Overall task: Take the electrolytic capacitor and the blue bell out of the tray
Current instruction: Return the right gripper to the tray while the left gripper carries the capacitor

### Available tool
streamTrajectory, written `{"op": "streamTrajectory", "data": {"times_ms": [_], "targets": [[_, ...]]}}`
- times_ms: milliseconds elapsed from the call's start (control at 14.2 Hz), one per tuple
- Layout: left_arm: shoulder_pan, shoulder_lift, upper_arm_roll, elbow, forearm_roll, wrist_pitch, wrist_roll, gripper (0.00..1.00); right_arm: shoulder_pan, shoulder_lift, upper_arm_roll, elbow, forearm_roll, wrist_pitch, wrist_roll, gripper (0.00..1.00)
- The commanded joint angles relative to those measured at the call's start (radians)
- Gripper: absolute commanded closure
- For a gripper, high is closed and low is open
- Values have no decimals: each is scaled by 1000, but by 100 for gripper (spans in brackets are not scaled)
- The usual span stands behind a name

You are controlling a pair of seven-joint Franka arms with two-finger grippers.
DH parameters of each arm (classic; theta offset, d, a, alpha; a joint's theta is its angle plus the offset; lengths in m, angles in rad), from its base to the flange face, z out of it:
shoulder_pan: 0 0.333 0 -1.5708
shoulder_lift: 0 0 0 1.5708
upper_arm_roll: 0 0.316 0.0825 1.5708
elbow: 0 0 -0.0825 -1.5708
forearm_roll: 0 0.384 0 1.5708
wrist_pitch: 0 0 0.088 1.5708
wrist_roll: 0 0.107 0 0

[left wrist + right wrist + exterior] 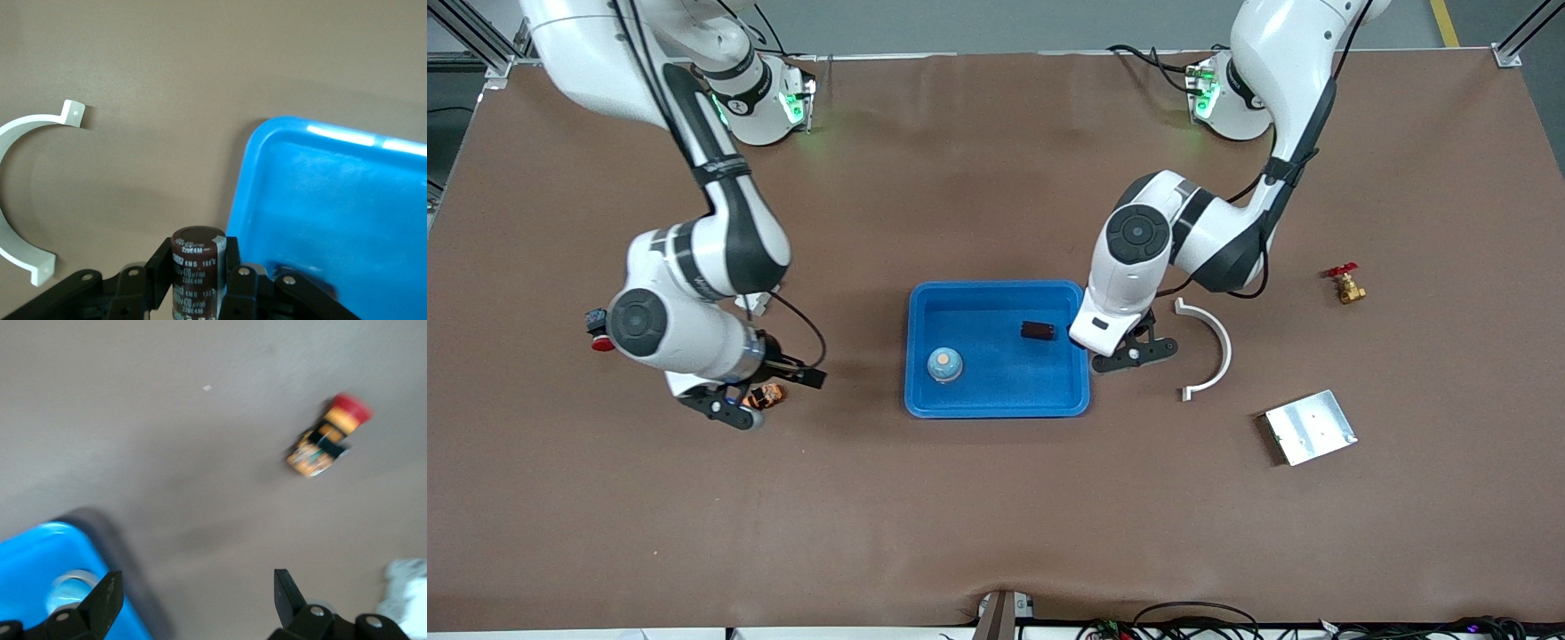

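Front-view clock, blue tray (996,292) as centre of the tabletop (996,516). The left pincer (1134,354) is over bare tabletop just outside the tray's 3 o'clock rim, pinching the capacitor (195,261) upright between its fingers, so it is already out of the tray. The bell (944,364) sits inside the tray, around 8 o'clock. A small dark part (1038,331) lies in the tray around 2 o'clock. The right pincer (195,587) is at the tray's 9 o'clock, over the tabletop, fingers spread wide and holding nothing. A red-capped push button (327,443) lies on the tabletop toward the right arm's end. The white curved bracket (1214,347) is at 3 o'clock just past the left pincer, the metal plate (1309,427) at 4 o'clock, and the brass valve (1347,286) near 2 o'clock.
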Motion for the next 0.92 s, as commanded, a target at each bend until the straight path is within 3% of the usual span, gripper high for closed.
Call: {"op": "streamTrajectory", "data": {"times_ms": [0,423,845], "targets": [[35,-65,-17,-122,30,44,63,100,96,88,-16,129,-8,-11,296,0],[99,-143,-26,-265,37,151,264,100,216,186,-11,175,-28,74,757,0],[171,-143,-63,-326,32,237,367,100,274,294,-11,283,-31,75,935,0]]}}
